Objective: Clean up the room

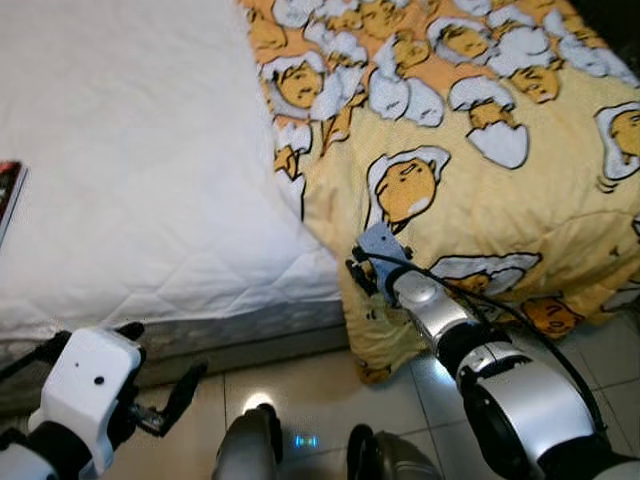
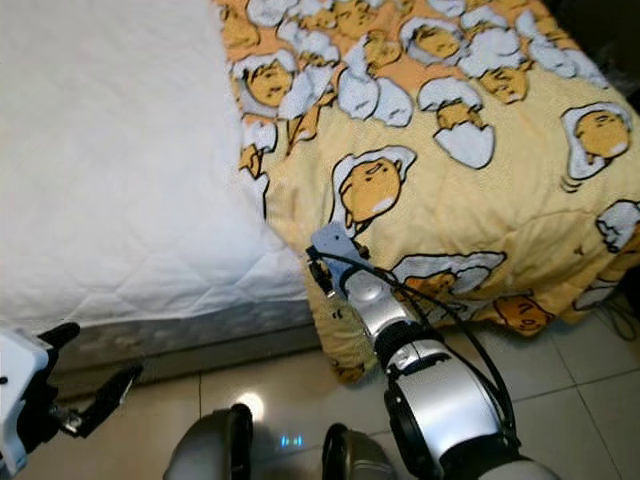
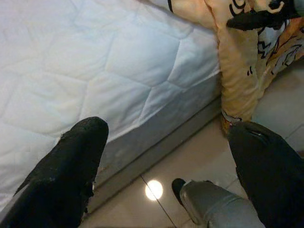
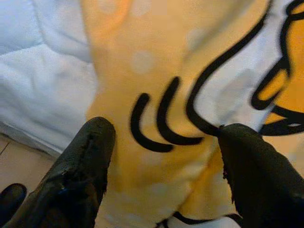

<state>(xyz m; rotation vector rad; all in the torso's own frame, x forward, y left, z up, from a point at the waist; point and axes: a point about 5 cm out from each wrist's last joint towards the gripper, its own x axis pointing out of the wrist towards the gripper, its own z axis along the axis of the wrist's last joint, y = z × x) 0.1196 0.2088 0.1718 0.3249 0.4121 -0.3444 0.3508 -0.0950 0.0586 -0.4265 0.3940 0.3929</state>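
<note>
The right gripper [image 4: 161, 166] is reaching out to the yellow blanket [image 1: 480, 190], its two black fingers [image 4: 83, 161] standing apart with a fold of the cloth lying between them. Whether the pads are actually pressing the fabric is hard to tell from the wrist view; from the head views the fingertips themselves are hiding behind the grey wrist bracket [image 1: 380, 243], right at the blanket's hanging corner.

The blanket is covering the right part of the bed and spilling over the edge toward the floor — printed with cartoon egg-yolk figures in white shells, outlined in black. Its upper and right portions are running out of frame. No writing is showing on it that can be read.

The white quilted mattress [image 1: 130, 180] is lying bare beside the blanket, with a grey base strip running beneath it along the tiled floor [image 1: 300, 390]. At the far left edge of the mattress a dark, reddish flat object [image 1: 8, 195] is being cut off by the frame — too little is showing to identify it.

The left gripper [image 3: 166, 156] is hovering low near the mattress edge, fingers spread wide and holding nothing. A ceiling light is glaring off the tiles [image 3: 154, 189], and the robot's own legs [image 1: 250, 450] are showing below.
</note>
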